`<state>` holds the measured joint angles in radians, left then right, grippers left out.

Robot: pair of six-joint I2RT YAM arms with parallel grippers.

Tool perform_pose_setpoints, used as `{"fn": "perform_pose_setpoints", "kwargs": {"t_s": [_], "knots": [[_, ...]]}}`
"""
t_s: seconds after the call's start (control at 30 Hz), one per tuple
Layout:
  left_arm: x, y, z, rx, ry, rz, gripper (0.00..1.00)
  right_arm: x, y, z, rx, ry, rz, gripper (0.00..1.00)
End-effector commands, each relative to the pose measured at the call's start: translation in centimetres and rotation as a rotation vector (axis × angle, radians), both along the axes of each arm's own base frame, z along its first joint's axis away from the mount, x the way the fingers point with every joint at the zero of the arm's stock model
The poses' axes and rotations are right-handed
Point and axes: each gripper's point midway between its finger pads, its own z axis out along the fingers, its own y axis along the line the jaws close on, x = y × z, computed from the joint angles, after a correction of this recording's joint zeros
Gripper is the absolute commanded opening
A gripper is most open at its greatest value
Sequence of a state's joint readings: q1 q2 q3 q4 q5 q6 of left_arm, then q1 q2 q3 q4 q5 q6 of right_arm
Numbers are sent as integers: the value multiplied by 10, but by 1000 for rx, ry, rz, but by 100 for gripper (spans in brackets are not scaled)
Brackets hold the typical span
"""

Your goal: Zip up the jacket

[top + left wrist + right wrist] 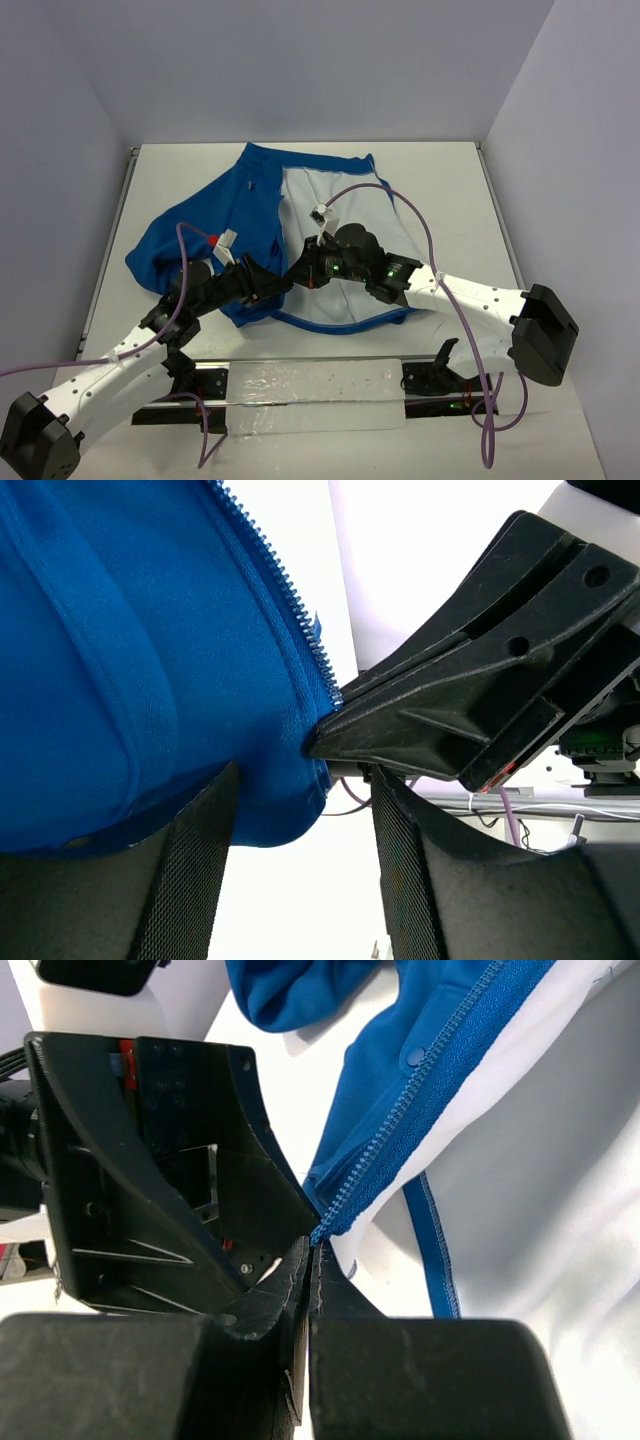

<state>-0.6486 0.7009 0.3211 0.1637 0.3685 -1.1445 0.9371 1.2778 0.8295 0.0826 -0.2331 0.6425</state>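
Note:
The royal-blue jacket lies open on the white table, its white lining facing up on the right. My right gripper is shut on the bottom end of a zipper edge, and the toothed tape comes out right at its tips. My left gripper faces it from the left and is open. In the left wrist view, the blue hem corner hangs between the left gripper's mesh-covered fingers, close to the left one. The same zipper edge runs up from there.
The table has a raised rim on the left and walls on three sides. Purple cables loop over the lining and beside the left arm. A metal rail holding both arm bases runs along the near edge.

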Motion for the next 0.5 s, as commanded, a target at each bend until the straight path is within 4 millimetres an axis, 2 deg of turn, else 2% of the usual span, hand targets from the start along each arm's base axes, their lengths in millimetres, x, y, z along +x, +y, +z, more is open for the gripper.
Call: {"fn": "perform_pose_setpoints", "kwargs": {"t_s": [0.0, 0.1, 0.23, 0.37, 0.47], "knots": [[0, -4, 15, -59, -42, -22, 54, 1, 6, 24, 81, -36, 16, 0], [0, -3, 15, -67, -43, -14, 40, 1, 7, 20, 73, -27, 13, 0], [-1, -3, 16, -65, -54, -15, 34, 3, 7, 13, 59, -15, 6, 0], [0, -2, 14, -59, -49, -11, 36, 4, 8, 6, 45, -6, 4, 0], [1, -1, 12, -52, -44, -2, 47, 4, 9, 3, 41, -1, 8, 0]]}}
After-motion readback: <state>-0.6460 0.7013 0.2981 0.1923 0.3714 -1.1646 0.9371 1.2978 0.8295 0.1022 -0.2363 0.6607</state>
